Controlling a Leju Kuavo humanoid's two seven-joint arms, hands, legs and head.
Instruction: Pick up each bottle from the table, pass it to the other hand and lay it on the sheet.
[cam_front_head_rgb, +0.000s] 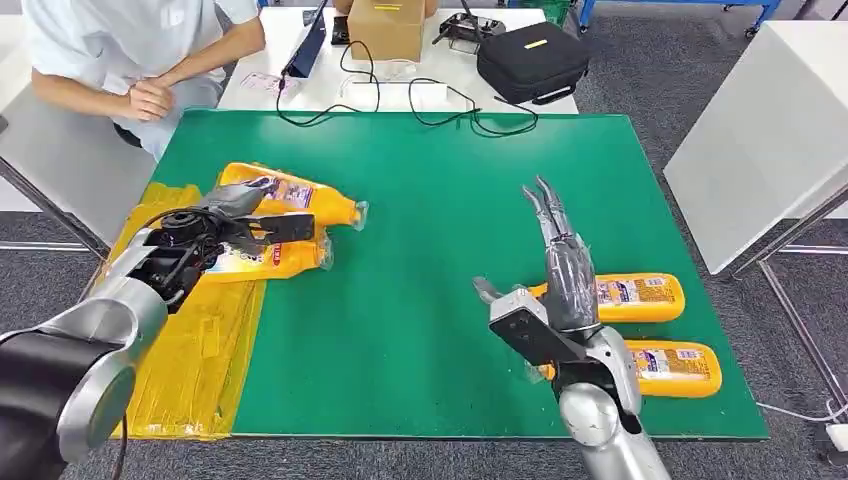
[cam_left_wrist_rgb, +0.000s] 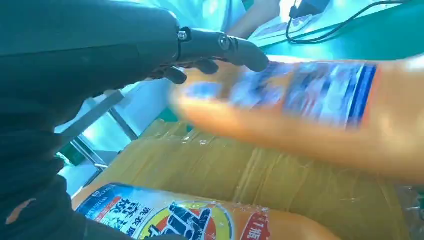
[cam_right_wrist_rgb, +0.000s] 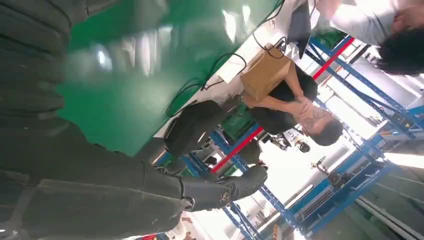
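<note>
Two orange bottles lie at the yellow sheet (cam_front_head_rgb: 190, 360) on the left of the green table (cam_front_head_rgb: 430, 200). The far bottle (cam_front_head_rgb: 305, 197) points its cap onto the green. The near bottle (cam_front_head_rgb: 270, 262) lies beside it. My left hand (cam_front_head_rgb: 238, 212) hovers over the far bottle's base with fingers spread. In the left wrist view that bottle (cam_left_wrist_rgb: 310, 110) is blurred beyond my fingers (cam_left_wrist_rgb: 220, 45), and the near bottle (cam_left_wrist_rgb: 175, 217) and the sheet (cam_left_wrist_rgb: 280, 175) are sharp. My right hand (cam_front_head_rgb: 560, 265) is raised with straight fingers and holds nothing. Two more bottles (cam_front_head_rgb: 640, 297) (cam_front_head_rgb: 678, 368) lie to its right.
A person (cam_front_head_rgb: 130, 50) sits at the table's far left corner. Behind the green table a white table carries a cardboard box (cam_front_head_rgb: 388, 25), a black case (cam_front_head_rgb: 532, 60) and cables (cam_front_head_rgb: 430, 105). Another white table (cam_front_head_rgb: 770, 130) stands to the right.
</note>
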